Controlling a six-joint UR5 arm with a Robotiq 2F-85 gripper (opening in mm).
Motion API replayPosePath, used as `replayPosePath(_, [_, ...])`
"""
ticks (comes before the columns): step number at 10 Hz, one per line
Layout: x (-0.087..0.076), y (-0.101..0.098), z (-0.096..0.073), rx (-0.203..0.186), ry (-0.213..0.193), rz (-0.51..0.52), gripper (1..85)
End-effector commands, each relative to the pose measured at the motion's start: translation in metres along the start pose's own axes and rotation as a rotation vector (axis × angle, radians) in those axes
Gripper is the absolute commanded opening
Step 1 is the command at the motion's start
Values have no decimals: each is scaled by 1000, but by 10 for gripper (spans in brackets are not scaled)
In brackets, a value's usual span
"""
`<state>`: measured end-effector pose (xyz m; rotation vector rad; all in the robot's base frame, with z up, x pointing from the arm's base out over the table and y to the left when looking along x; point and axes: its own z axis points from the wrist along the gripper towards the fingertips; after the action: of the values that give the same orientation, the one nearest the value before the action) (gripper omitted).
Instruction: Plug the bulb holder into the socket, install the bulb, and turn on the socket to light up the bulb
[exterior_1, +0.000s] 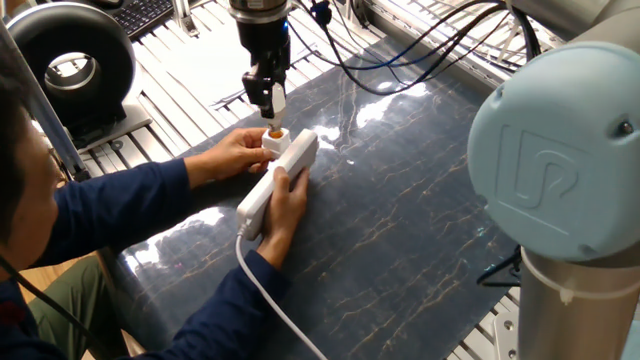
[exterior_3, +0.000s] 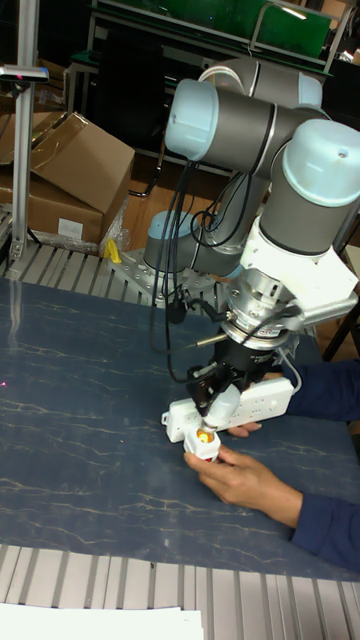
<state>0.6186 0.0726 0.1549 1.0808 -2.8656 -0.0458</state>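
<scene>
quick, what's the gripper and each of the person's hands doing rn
Gripper: shut on the bulb.
One hand: steadies the bulb holder.
Other hand: holds the socket.

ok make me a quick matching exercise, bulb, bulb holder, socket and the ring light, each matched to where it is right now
Things:
1. bulb
2. bulb holder
3. socket
4. ring light

Places:
A. held up above the dark mat by a person's hand
B. far left, off the mat
C. in the gripper, just above the orange opening
D. between a person's fingers at the strip's end

Pairs: 1-C, 2-D, 3-A, 4-B
</scene>
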Motion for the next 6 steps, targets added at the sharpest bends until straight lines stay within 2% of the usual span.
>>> replayPosePath(1, [-12, -11, -1, 47, -53, -292, 10])
replayPosePath(2, [-10, -15, -2, 61, -42, -308, 10])
replayPosePath(4, [-8, -17, 1, 59, -44, -319, 10])
replayPosePath(6, [-6, -19, 3, 63, -42, -374, 10])
